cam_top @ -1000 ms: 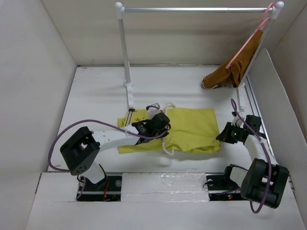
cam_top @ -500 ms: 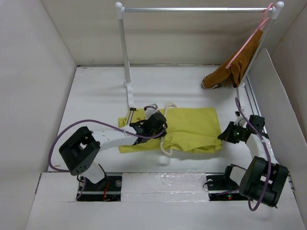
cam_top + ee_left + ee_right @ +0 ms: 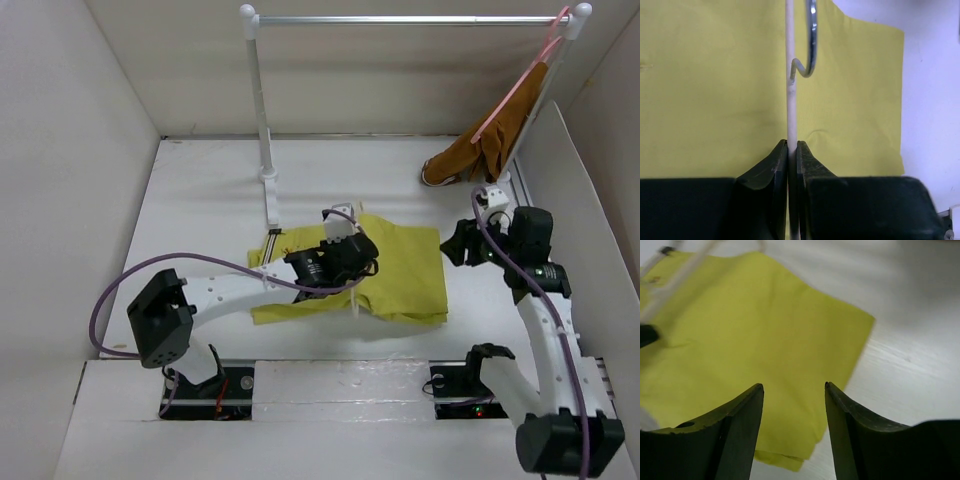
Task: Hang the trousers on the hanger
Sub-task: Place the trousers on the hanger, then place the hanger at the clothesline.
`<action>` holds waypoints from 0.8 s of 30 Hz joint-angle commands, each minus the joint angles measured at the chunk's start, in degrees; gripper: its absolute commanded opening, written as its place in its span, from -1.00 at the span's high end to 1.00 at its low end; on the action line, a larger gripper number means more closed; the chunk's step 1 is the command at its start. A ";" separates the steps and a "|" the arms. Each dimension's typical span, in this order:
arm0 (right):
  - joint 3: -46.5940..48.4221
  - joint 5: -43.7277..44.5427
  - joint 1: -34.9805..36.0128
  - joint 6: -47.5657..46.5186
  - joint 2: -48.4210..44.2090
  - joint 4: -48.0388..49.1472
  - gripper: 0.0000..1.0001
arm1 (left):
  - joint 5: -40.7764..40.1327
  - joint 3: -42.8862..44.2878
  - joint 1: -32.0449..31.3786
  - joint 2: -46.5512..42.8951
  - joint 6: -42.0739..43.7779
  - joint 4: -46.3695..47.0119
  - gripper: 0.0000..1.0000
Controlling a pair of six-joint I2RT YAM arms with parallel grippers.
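**Left gripper (image 3: 792, 148) clamped on the hanger (image 3: 790, 65); right gripper (image 3: 794, 390) open at the trousers' (image 3: 400, 270) right edge**

The yellow-green trousers are lifted at their middle by the hanger, their ends still on the white table (image 3: 200, 190), about midway between its left and right sides. Their striped waistband (image 3: 272, 240) is at the left end, near the foot of the rail's left post (image 3: 262, 120). The cloth looks mostly smooth, with a slight fold along its near edge.

The left arm reaches in from the near left, and its gripper sits over the left-middle part of the trousers. In the left wrist view the two black fingers are pressed together on the slim cream-white rod of the hanger, which runs straight away from them across the yellow cloth. A metal hook (image 3: 813, 40) is twisted onto the rod partway along and curves off to its right.

The right arm comes in from the near right, its gripper pointing left just beside the trousers' right edge. In the right wrist view its fingers stand well apart with nothing between them. The right corner of the cloth and bare table show below, and the hanger is only a pale blur at the upper left.

At the far side stands a metal rail (image 3: 400, 19). A pink hanger (image 3: 520, 85) with a rust-brown garment (image 3: 480, 150) hangs at its right end, well apart from both grippers.
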 commanded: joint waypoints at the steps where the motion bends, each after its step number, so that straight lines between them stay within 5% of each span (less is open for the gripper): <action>1: 4.75 -7.18 8.17 2.62 -4.64 -1.78 -0.14 | -5.20 5.73 -0.76 -5.63 1.44 1.96 1.00; 7: 5.02 -10.98 20.64 21.23 -11.41 13.19 -0.50 | -12.84 16.79 -3.49 -7.30 6.01 -1.91 1.00; 12: 5.37 -10.45 29.79 32.66 -10.02 24.65 -0.55 | -16.88 19.36 -6.30 -8.62 8.83 1.42 1.00; 17: 5.55 -3.78 38.41 34.88 -6.94 24.75 -0.58 | -18.48 16.64 -6.83 -8.54 8.83 4.42 1.00; 24: 0.45 0.01 47.12 41.56 -5.53 36.96 -0.58 | -18.30 17.95 -7.36 -7.39 10.67 5.91 1.00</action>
